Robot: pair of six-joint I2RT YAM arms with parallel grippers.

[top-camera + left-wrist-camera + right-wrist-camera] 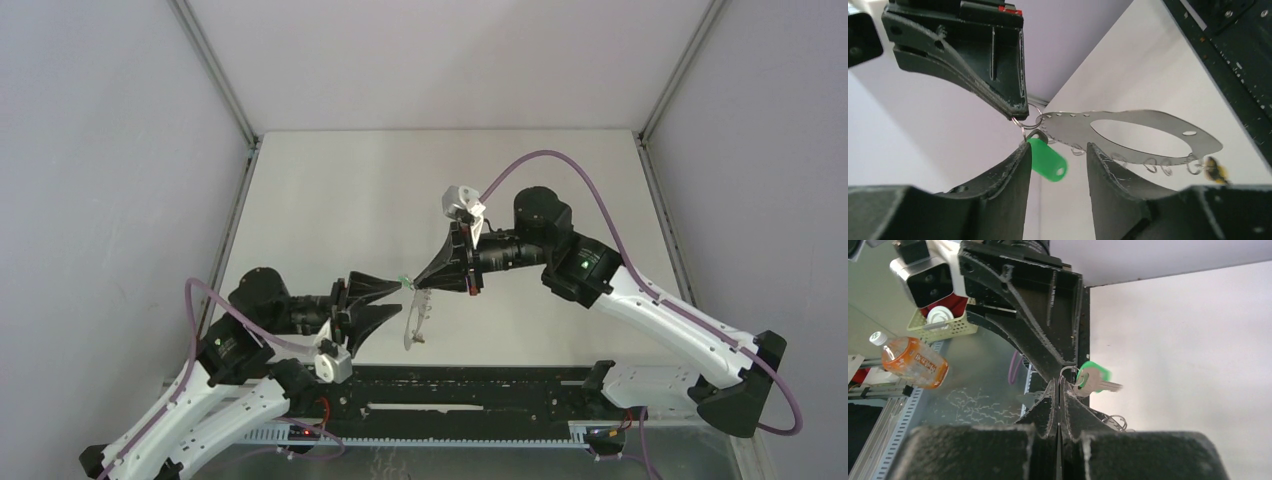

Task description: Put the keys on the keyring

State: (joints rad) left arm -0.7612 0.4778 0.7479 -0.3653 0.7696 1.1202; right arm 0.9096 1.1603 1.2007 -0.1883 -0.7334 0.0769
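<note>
Grey and flat, the keyring [1068, 127] hangs in the air above the table [330, 200], between the two arms. The right gripper [1020, 114] has its fingers pressed together on a small wire loop at one end of the keyring, and the whole plate dangles from that pinch. The green key [1047, 160] is hooked on at that same end, just below the pinch. Its plastic head sits in the gap between the fingers of the left gripper [1058, 146], which are spread apart. The head lies right beside one finger, though I cannot tell whether it touches. The yellow key [1215, 170] hangs from a loop at the far end of the keyring, blurred in the left wrist view. Seen from above, the keyring droops edge-on toward the near side of the table, with the yellow key lowest. Off past the table's edge, the right wrist view shows an orange bottle [913, 362] near a small basket [943, 325].
</note>
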